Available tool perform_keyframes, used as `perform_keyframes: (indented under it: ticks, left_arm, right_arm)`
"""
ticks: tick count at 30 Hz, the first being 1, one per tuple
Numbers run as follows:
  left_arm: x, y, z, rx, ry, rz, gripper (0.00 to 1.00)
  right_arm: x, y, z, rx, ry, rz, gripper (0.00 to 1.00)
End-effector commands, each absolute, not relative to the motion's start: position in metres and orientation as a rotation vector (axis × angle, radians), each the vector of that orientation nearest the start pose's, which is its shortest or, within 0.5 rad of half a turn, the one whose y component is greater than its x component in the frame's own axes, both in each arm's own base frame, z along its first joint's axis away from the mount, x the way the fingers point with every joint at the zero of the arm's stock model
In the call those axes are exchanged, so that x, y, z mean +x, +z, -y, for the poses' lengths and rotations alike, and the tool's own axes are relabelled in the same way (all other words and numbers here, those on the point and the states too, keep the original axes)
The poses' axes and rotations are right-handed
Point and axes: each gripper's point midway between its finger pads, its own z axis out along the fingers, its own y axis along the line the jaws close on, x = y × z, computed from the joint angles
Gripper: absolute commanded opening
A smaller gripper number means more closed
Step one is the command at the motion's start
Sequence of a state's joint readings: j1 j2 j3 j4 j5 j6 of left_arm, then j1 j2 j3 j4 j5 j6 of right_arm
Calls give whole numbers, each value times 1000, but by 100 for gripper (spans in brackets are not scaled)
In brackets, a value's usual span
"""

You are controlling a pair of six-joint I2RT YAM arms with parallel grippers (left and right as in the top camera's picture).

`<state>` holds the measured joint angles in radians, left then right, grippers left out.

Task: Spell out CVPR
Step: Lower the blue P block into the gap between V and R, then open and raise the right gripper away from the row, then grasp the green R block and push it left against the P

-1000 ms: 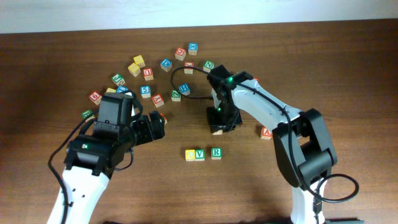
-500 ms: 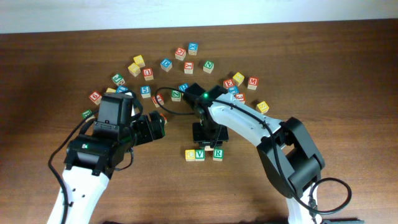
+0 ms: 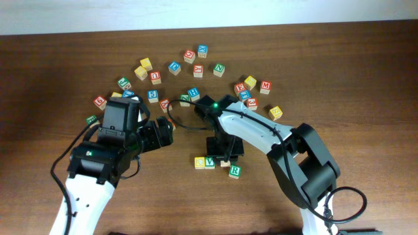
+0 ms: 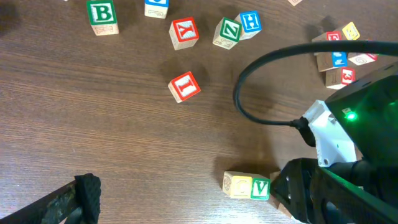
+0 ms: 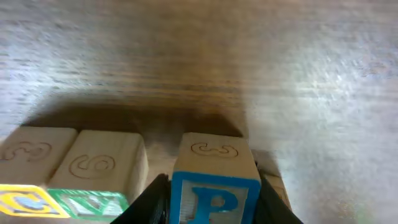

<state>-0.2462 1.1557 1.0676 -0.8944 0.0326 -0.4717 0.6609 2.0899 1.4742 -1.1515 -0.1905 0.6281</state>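
Wood-grain table (image 3: 366,72) seen from overhead, with lettered cubes scattered across its far half. Near the front edge the yellow C cube (image 3: 199,162) and green V cube (image 3: 209,162) sit touching, side by side. The right gripper (image 3: 225,160) points down just beside the V, and its own body hides what it carries. The green R cube (image 3: 234,171) lies just beside that gripper, nearer the front edge than the C–V pair, turned askew and out of line with it. The left gripper (image 3: 164,130) hangs with its jaws spread wide and nothing between them, well apart from the row.

Left wrist view: one dark finger (image 4: 86,194) of the left gripper shows at the lower left corner, over bare wood. The C cube (image 4: 237,185) and V cube (image 4: 260,187) touch, with the dark right arm (image 4: 329,193) close against the V. A black cable (image 4: 261,74) loops above them. Farther off lie a red I cube (image 4: 185,86), a red Y cube (image 4: 185,32), a green N cube (image 4: 226,32), a blue H cube (image 4: 250,22) and a green B cube (image 4: 102,15).

Right wrist view: the blue P cube (image 5: 214,190) is clamped upright between the right gripper's two fingers (image 5: 152,202), just beside the V cube (image 5: 99,177). The C cube (image 5: 31,168) lies on the V's far side. Whether the P rests on the table cannot be told.
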Motion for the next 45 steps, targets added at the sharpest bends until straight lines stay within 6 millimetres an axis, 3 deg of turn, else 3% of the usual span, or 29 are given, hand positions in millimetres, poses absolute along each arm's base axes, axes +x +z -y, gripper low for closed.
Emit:
perform_keyframes:
  ticks: [1,3,6,9,11,13,14,15,17,19,22,25,27,29,30,31,32,33,34,36,38,42,44,45]
  left_arm:
    - [289,191,77,-275,-305,-2563,99]
    - [289,191,77,-275,-305,-2563,99]
    - [289,191,77,-275,-305,-2563,99]
    - [289,191,77,-275,-305,-2563,99]
    - [289,191,77,-275,-305,-2563,99]
    - [289,191,77,-275,-305,-2563,99]
    - [289,191,77,-275,-305,-2563,99]
    - [289,191,77,-275,-305,-2563,99]
    - [289,191,77,-275,-305,-2563,99]
    - [289,191,77,-275,-305,-2563,99]
    - [289,191,77,-275,-305,-2563,99]
    - [289,191,77,-275,-305,-2563,99]
    - [289,191,77,-275,-305,-2563,99]
    - [289,191,77,-275,-305,-2563,99]
    - [289,191,77,-275,-305,-2563,99]
    - [289,191,77,-275,-305,-2563,99]
    - [289,191,77,-275,-305,-2563,99]
    - [289,191,77,-275,-305,-2563,99]
    - [289,191,77,-275,-305,-2563,99]
    - [289,191,77,-275,-305,-2563,99]
    - [289,191,77,-275,-305,-2563,99]
    - [289,191,77,-275,-305,-2563,99]
    - [289,191,77,-275,-305,-2563,99]
    - [289,191,77,-275,-305,-2563,99]
  right_arm:
    - [246,15,-239,-24,98,-3398,33]
    - [247,15,-244,-20,150,-3399,38]
    - [255,20,-237,32,151,-3402,39]
    - [274,34,-225,45,185,-3387,39]
    - [300,44,-215,127,238,-3337,39]
    - [329,67,-212,115,354,-3273,40]
    - [345,91,-202,138,377,-3241,40]
    - [355,115,-191,121,376,-3217,40]
    - [362,146,-149,231,234,-3206,44]
    - [343,156,-111,206,170,-3310,41]
    - [323,146,-122,55,249,-3398,19]
    - [315,164,-137,11,309,-3354,19]
    - [303,217,-132,-22,356,-3187,29]
    - [282,260,-126,-54,392,-3044,49]
    - [266,272,-117,-56,365,-2997,57]
    - [255,272,-112,-23,351,-2997,57]
    - [236,260,-107,29,341,-3044,41]
    - [230,252,-107,32,336,-3072,31]
    - [220,232,-109,65,318,-3127,24]
    - [208,177,-134,37,350,-3209,24]
    - [203,149,-163,2,513,-3217,24]
    - [191,100,-183,167,513,-3236,21]
    - [181,78,-191,291,508,-3242,6]
    - [175,67,-193,359,501,-3249,4]
